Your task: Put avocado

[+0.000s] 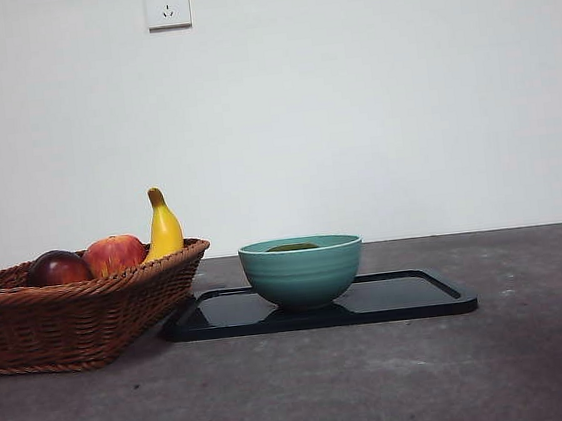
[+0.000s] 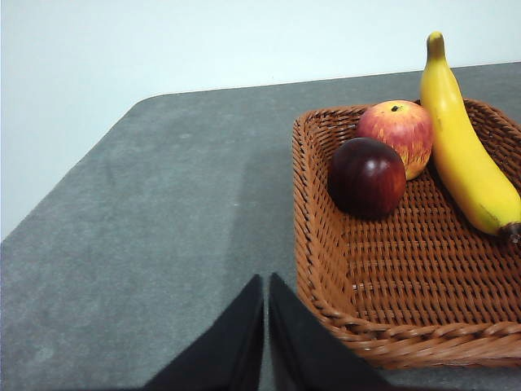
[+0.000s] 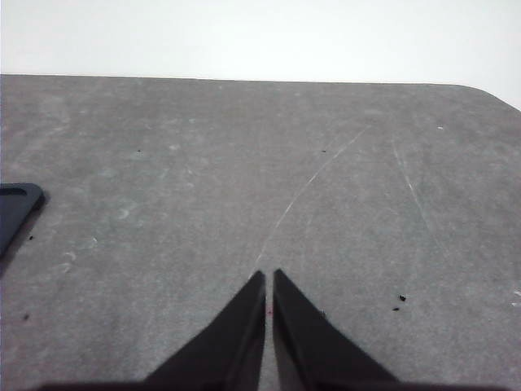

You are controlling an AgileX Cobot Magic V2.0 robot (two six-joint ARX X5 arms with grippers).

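On the dark tray [image 1: 421,301] at the table's middle sits a teal bowl [image 1: 302,271], and the avocado [image 1: 293,246] already lies inside it, only a dark green sliver showing above the rim. You seem to be at the end of the task.

Your left gripper [image 2: 266,287] hangs over bare table [image 2: 146,236], its jaws pressed together and holding nothing. Just beside those jaws is the near corner of a wicker basket [image 2: 326,301]; farther in lie a dark red fruit [image 2: 366,177], a red apple [image 2: 396,134] and a banana [image 2: 464,155]. Your right gripper [image 3: 269,281] also hovers over bare table, jaws together and empty, with only the tray's corner [image 3: 16,208] off to one side. Neither arm shows in the front view, so both appear drawn well back and raised.

Little can go wrong now, as far as you can judge. The main risk is a careless left arm move: the basket rim is close, and a sideways sweep could snag it. Reaching again for the bowl could knock it off the tray.
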